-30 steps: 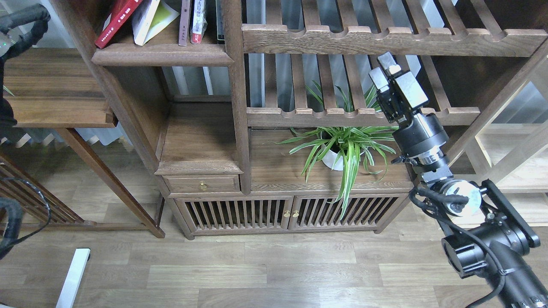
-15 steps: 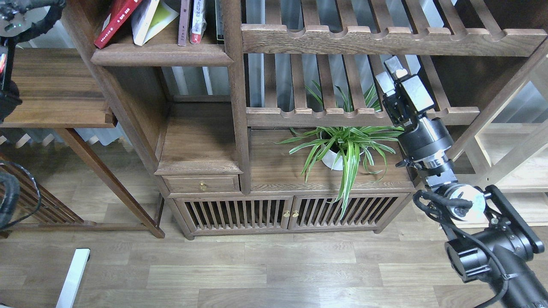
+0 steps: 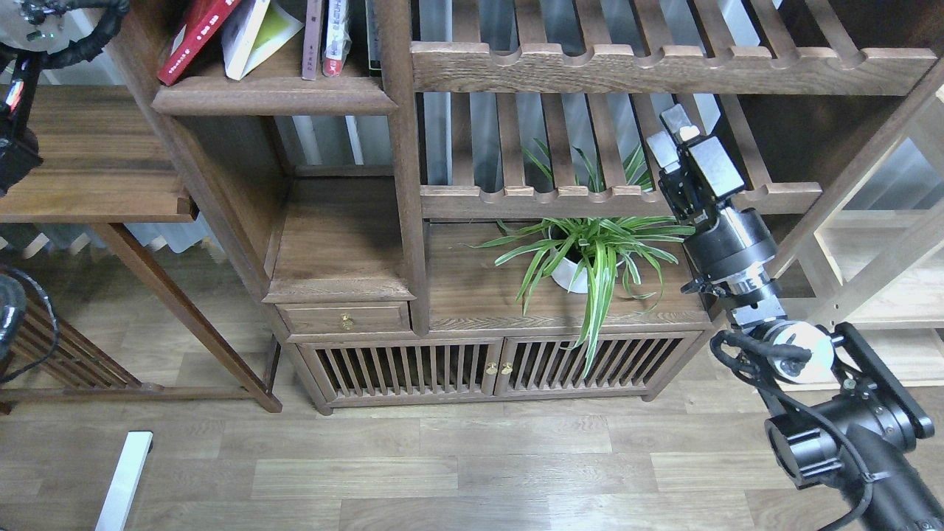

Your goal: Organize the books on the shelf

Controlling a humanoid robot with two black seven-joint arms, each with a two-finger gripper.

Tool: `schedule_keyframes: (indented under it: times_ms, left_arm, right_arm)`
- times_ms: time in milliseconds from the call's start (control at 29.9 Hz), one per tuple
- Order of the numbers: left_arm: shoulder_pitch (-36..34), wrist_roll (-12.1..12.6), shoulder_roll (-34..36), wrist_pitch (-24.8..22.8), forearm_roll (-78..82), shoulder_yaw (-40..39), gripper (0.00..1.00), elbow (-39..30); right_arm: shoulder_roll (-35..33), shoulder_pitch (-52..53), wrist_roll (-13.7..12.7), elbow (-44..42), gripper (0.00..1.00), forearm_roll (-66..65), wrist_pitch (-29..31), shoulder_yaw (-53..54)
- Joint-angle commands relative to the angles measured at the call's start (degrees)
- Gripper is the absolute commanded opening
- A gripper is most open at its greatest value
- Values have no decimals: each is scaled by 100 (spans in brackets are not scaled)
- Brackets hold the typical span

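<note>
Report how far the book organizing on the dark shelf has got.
Partly done at best. On the shelf, two thin books stand upright by the post, but the red book and the white and yellow-green book lean. Nothing is in hand: the right gripper holds no book and hangs by the slatted rack; the left gripper is out of view. Left: straightening the leaning books.

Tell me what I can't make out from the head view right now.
- Red-covered book, pale book with yellow-green cover and thin upright books on the dark-brown wooden shelf: tops cut off by the top edge.
- Left tool: beyond the top edge, at the upper left; only black arm parts show.
- Right tool: fingers open, but only a narrow gap shows between them in this view.
</note>
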Motion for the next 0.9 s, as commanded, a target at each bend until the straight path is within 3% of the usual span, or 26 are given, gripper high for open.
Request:
schedule_keyframes:
  times_ms: [0, 468, 869]
  left_arm:
    - [5, -14, 8, -3, -45, 97, 15, 23]
    - [-30, 56, -1, 85, -46, 281, 29, 67]
    - [-100, 65, -80, 102, -46, 457, 34, 67]
  right_arm:
    - [18, 12, 0, -60, 80, -4, 0, -31]
    - [26, 100, 0, -148, 80, 4, 0, 3]
    - [18, 100, 9, -148, 80, 22, 0, 47]
